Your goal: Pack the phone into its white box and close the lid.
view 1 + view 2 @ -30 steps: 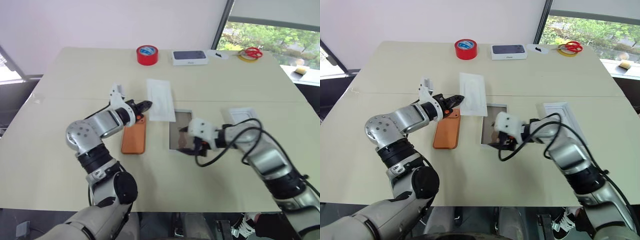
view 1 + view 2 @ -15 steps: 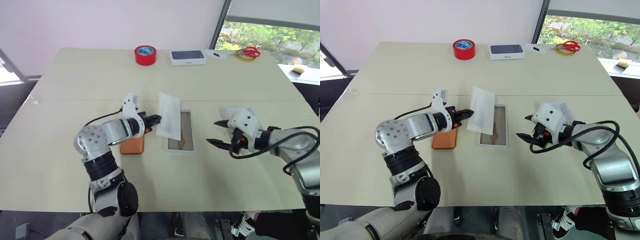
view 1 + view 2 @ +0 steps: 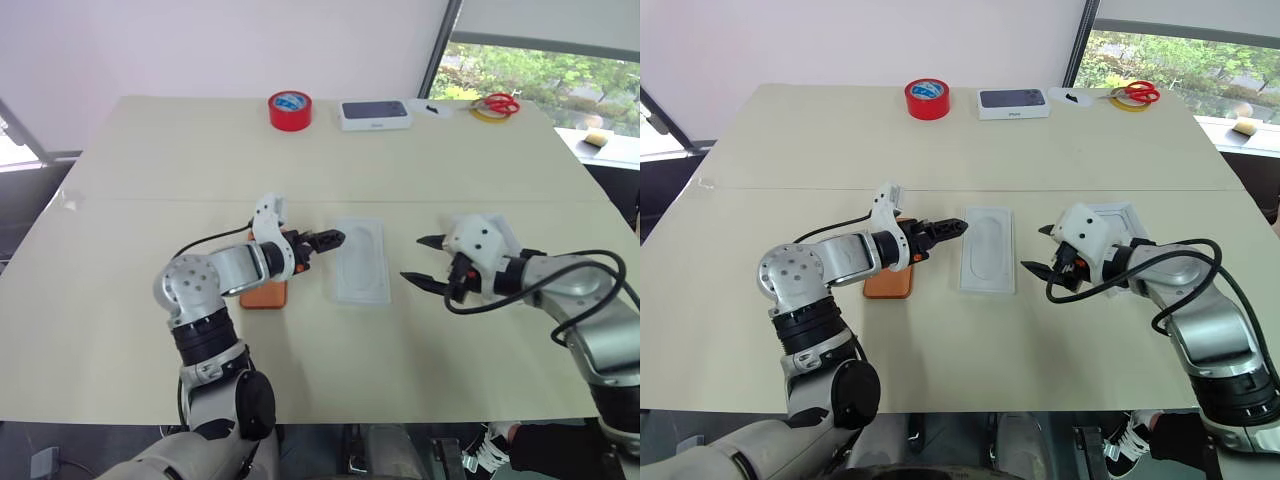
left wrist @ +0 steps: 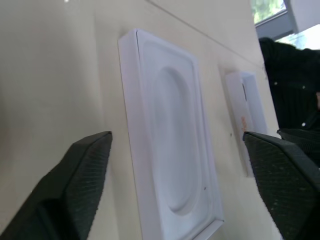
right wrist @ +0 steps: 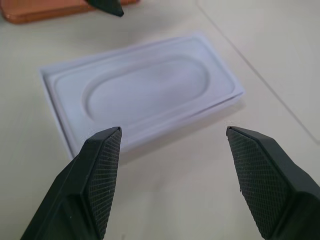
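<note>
The white insert (image 3: 361, 261) lies seated on the white box between both hands; the left hand (image 3: 333, 240) and right hand (image 3: 417, 260) gape empty, and the phone (image 3: 887, 284) waits on the counter (image 3: 140, 200) under the left arm, unpacked.

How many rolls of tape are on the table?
2: a red roll at the far edge, left of the closed box, and a yellow roll at the far right, under the red scissors.

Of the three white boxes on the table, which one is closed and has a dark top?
The box at the far edge, beside the red tape roll. The middle tray and the right tray are all white, with no dark top.
</note>
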Action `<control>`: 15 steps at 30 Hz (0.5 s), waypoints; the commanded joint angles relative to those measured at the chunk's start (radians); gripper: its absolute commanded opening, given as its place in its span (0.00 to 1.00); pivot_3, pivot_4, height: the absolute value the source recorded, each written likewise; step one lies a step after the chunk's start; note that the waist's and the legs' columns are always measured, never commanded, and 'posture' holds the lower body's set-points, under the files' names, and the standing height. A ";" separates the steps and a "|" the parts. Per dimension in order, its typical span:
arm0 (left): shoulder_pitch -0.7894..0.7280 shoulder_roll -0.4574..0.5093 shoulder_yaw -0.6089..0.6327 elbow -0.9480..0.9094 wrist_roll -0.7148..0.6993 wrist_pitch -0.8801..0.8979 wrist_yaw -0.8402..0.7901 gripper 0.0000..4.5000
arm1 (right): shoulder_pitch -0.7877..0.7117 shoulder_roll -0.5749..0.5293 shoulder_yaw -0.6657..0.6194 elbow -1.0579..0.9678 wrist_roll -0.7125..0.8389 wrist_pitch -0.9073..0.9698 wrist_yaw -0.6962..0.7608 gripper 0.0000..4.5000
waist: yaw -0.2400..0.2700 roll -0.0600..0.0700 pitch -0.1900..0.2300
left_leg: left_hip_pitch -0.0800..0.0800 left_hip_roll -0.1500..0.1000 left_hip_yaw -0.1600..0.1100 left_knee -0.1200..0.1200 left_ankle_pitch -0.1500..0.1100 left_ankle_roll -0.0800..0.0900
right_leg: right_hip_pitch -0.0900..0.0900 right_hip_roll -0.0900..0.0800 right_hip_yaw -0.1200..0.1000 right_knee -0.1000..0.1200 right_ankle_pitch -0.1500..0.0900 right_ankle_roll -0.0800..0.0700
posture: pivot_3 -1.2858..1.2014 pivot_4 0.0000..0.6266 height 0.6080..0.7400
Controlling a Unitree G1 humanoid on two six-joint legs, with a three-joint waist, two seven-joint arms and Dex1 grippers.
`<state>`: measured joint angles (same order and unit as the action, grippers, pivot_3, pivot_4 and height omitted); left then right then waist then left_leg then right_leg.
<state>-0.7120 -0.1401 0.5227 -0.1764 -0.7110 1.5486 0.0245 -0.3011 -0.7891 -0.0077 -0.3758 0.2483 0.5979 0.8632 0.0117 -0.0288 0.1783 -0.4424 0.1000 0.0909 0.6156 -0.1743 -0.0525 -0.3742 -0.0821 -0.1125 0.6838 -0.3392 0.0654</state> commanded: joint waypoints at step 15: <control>0.278 0.705 -0.518 -0.068 0.290 -0.853 -0.682 1.00 | -0.329 0.302 0.284 0.391 -0.284 0.014 -0.326 0.00 | -0.001 0.002 0.000 | -0.002 0.001 0.003 -0.001 0.000 -0.001 | -0.003 -0.001 0.001 0.000 0.000 0.000 | 0.52 0.24 0.93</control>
<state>-0.4420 0.5481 0.0185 -0.2049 -0.4409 0.7691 -0.6024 -0.5955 -0.4972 0.2819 -0.0125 -0.0082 0.6374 0.5651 0.0105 -0.0268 0.1779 -0.4441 0.1006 0.0947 0.6141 -0.1740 -0.0531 -0.3779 -0.0829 -0.1114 0.6840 -0.3390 0.0650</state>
